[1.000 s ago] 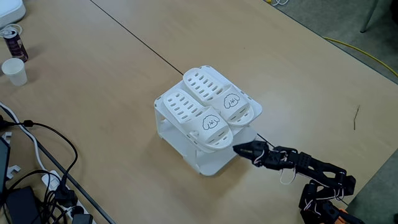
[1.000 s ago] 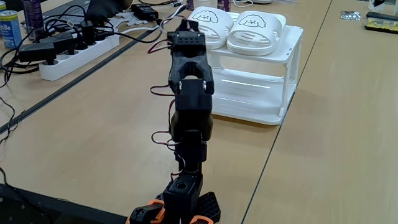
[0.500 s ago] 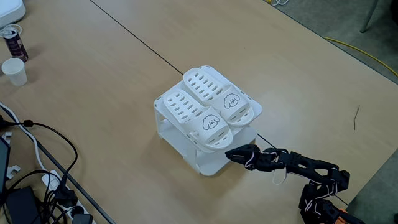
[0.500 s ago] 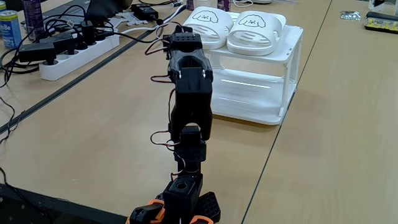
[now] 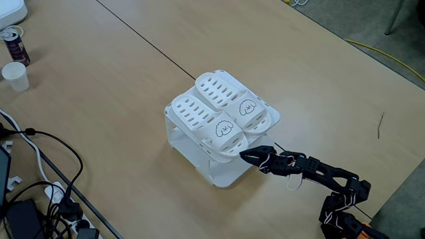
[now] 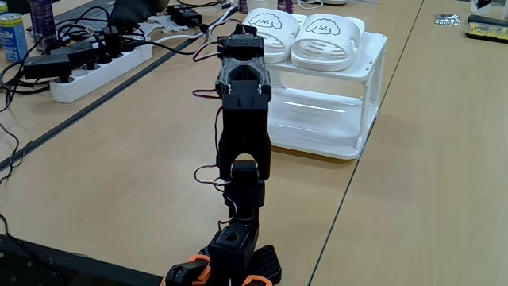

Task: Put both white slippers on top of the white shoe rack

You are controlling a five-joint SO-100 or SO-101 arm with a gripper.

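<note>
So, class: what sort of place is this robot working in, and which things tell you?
Probably an office or lab workspace: long wooden tables, a power strip tangled with cables, and drink cans left beside them.

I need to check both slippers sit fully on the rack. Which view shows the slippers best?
The high fixed view: it looks down on both slippers, showing full footbeds side by side on the rack, toes overhanging toward the arm. The low fixed view shows only their toe straps, partly behind the arm.

White slippers (image 5: 222,113) side by side atop white shoe rack (image 5: 219,174)
</note>
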